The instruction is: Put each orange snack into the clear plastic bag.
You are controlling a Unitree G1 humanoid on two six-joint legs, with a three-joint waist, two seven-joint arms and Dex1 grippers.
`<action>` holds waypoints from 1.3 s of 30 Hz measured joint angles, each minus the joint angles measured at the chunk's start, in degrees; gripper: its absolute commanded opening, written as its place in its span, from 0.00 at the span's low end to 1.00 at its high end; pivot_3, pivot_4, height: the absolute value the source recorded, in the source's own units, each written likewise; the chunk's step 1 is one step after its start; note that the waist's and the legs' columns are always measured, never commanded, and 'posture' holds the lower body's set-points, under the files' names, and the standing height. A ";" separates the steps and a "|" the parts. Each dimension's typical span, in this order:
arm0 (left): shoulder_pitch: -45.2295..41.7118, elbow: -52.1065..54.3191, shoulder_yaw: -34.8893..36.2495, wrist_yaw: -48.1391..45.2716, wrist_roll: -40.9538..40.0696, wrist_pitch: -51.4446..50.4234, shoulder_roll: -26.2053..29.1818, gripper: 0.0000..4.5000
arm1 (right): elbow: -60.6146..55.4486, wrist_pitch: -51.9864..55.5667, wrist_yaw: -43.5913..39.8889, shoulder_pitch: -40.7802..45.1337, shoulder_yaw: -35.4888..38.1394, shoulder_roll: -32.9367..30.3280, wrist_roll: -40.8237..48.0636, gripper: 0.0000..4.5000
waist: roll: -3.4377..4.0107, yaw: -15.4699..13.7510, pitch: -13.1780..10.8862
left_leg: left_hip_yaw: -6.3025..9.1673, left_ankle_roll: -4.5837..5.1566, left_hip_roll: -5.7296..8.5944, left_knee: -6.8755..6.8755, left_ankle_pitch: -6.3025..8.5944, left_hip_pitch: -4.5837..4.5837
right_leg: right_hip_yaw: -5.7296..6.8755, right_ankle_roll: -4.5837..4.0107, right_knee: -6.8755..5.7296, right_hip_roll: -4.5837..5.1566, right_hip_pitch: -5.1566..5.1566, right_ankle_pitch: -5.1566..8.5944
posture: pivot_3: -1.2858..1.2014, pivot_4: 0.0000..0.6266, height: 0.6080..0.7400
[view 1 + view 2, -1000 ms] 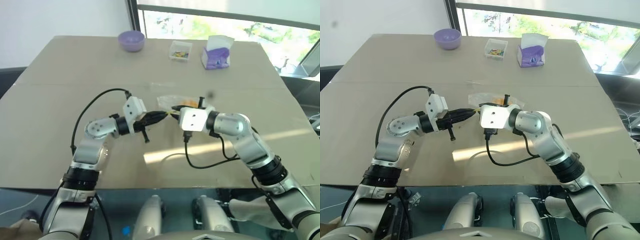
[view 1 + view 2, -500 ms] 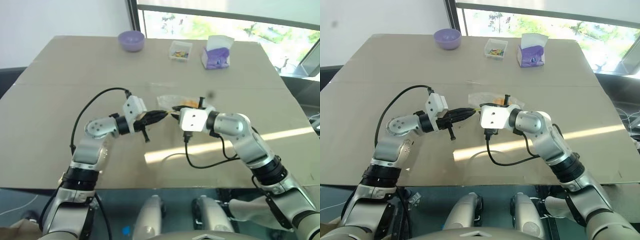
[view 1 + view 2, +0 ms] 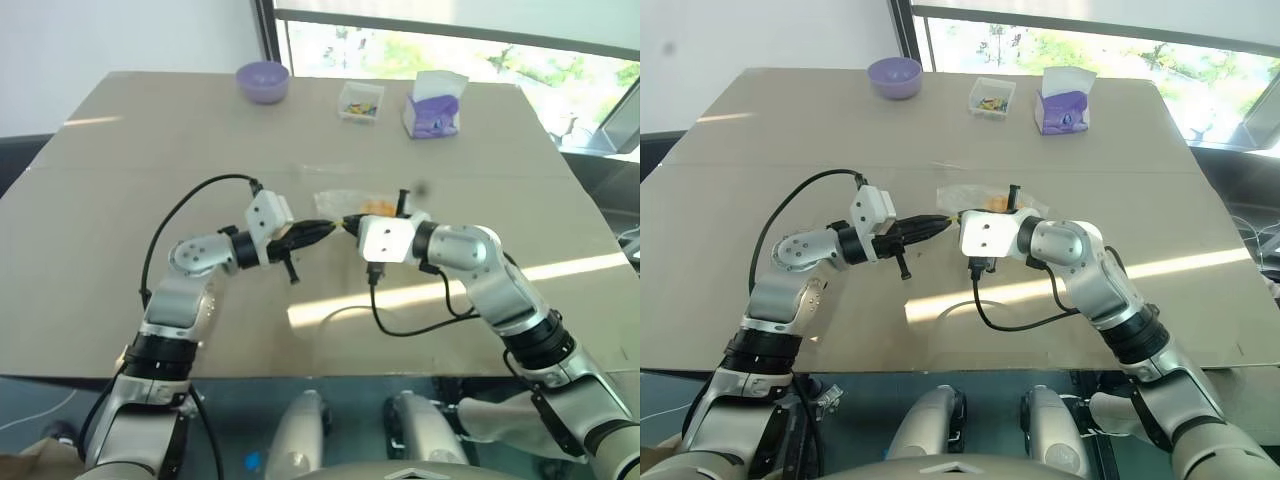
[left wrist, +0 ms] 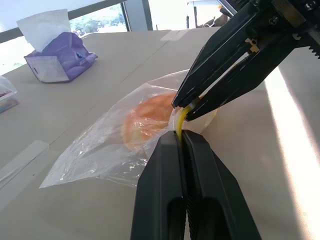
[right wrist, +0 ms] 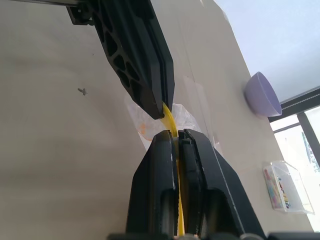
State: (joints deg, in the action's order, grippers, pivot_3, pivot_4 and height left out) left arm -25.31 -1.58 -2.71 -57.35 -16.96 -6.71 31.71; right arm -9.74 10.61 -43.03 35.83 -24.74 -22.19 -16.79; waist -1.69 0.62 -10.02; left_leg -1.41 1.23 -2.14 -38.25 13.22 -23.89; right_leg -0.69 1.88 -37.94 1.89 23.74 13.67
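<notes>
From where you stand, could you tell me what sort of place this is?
Probably an office or lab room: a large beige table beside a big window with trees outside, and a tissue box on the table.

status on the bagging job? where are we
Done: the orange bun already sits inside the clear plastic bag on the table. In hand: the left gripper and right gripper are both shut on the bag's yellow seal strip, tips almost meeting. Left: apparently just closing the seal along its length, then letting go. No other orange snack shows on the table.
</notes>
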 measured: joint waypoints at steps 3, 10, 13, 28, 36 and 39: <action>-0.04 -0.01 0.00 -0.02 0.00 0.01 0.00 0.00 | 0.14 -0.33 0.03 0.04 0.02 -0.11 -0.03 0.00 | 0.00 0.00 0.00 | 0.00 0.00 0.00 0.00 0.00 0.00 | 0.00 0.00 0.00 0.00 0.00 0.00 | 0.52 0.24 0.95; -0.34 -0.31 -0.01 -0.85 -0.09 0.89 0.00 0.00 | -0.12 -2.64 0.04 -0.45 0.16 -2.76 0.16 0.00 | 0.00 -0.01 0.00 | 0.00 0.00 0.00 0.00 0.00 0.00 | 0.00 0.00 0.01 0.00 0.00 0.00 | 0.52 0.24 0.95; -0.33 -0.40 -0.03 -1.05 -0.09 0.90 0.00 0.00 | -0.60 -3.30 0.12 -1.51 0.47 -4.25 0.28 0.00 | 0.00 -0.03 0.00 | -0.01 0.00 0.00 0.01 0.00 0.00 | -0.01 0.00 0.01 0.01 0.00 0.00 | 0.52 0.24 0.95; -0.22 -0.52 -0.30 -1.43 -0.35 0.94 -0.01 0.00 | -1.61 -4.67 1.95 -8.43 4.94 -13.08 1.58 0.00 | 0.00 -0.05 0.00 | -0.03 0.01 0.00 0.01 0.00 0.00 | -0.03 -0.01 0.02 0.01 0.00 0.01 | 0.52 0.24 0.95; -0.22 -0.53 -0.29 -1.44 -0.72 0.88 0.20 0.00 | -1.54 -4.62 2.37 -12.38 7.96 -17.11 1.81 0.00 | 0.00 -0.04 0.00 | -0.04 0.01 0.00 0.01 0.00 0.00 | -0.04 0.00 0.02 0.00 0.00 0.01 | 0.52 0.24 0.95; -0.22 -0.53 -0.29 -1.44 -0.80 0.85 0.25 0.00 | -1.60 -4.54 2.36 -13.30 9.16 -18.15 2.29 0.00 | 0.00 -0.05 0.00 | -0.05 0.01 0.00 0.01 0.00 0.00 | -0.05 0.00 0.02 0.00 0.00 0.01 | 0.52 0.24 0.95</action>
State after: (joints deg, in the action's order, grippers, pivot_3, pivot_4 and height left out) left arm -25.53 -2.12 -3.00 -58.79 -17.76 -5.86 31.96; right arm -11.34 6.07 -40.67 22.53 -15.58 -40.34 -14.50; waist -1.70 0.57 -10.02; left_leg -1.46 1.24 -2.14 -38.24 13.23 -23.89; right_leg -0.74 1.88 -37.92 1.89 23.75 13.67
